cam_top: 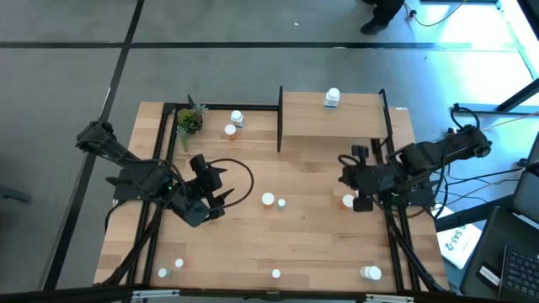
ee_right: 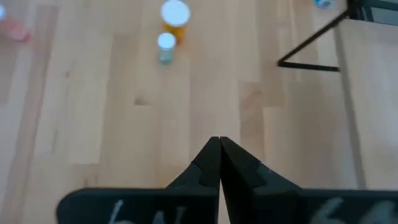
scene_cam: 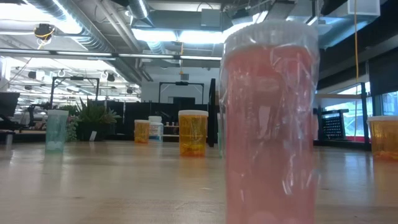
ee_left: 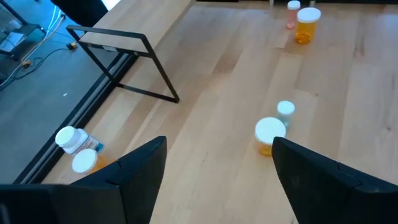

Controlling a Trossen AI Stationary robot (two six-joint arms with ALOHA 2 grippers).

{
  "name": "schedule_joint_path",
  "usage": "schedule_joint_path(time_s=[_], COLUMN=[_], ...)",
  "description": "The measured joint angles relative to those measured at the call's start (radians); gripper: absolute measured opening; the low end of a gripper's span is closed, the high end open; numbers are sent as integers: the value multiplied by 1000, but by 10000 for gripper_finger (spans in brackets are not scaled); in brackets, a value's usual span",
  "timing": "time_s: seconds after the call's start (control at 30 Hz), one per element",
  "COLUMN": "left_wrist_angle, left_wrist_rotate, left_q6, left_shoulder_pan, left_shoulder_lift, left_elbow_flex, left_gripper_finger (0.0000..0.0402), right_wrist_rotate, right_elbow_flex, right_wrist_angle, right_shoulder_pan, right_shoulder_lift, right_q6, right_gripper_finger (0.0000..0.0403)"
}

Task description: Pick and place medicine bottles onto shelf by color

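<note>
Nine medicine bottles (cam_top: 268,199) dot the tabletop (cam_top: 295,244); a tenth, white, stands on the shelf (cam_top: 354,118) at 12 o'clock. No label reads clearly. Left end effector (cam_top: 221,185) gapes empty at 9 o'clock; right end effector (cam_top: 345,168) is pinched together at 3 o'clock.

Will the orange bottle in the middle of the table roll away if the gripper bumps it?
Probably not while upright: the orange bottle stands on its flat base. It looks small and light, so it could tip, and its round body would then roll.
</note>
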Motion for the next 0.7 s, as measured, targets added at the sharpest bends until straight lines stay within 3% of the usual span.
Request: schedule_joint_path(time_s=[0.4,0.7], left_wrist_angle=[0,0], left_wrist_rotate=[0,0], left_q6=[0,0], left_shoulder_pan=[0,0], left_shoulder_lift=[0,0], left_elbow_flex=[0,0], left_gripper_finger=[286,286], right_wrist_rotate=[-105,-162], right_elbow_flex=[0,0], right_wrist_angle=[1,20], right_shoulder_pan=[2,-14], right_shoulder_lift=[43,45], right_q6=[-3,-1], right_gripper_finger=[15,81])
